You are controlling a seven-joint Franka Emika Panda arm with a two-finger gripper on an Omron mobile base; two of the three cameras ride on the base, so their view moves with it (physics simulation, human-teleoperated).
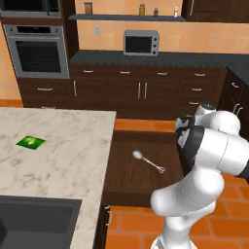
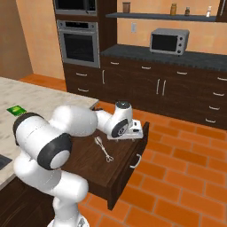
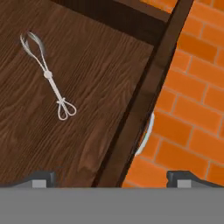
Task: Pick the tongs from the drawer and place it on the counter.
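Drawer (image 1: 141,175) front (arm-hidden)

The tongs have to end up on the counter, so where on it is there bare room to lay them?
The counter is bare between the green square and its edge above the drawer, and along its far side. Nearer the base, the black sink takes up the surface. The tongs lie in the drawer; the hand hovers above the drawer's front.

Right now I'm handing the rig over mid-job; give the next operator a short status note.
Gripper: open, empty, hovering over the front edge of the drawer.
Tongs: lying flat on the drawer floor, loops toward the front panel, untouched.
Counter: beige top beside the open drawer, with a green square and a sink.
Done: drawer open.
Left: move over the tongs, grasp, lift, place on the counter.
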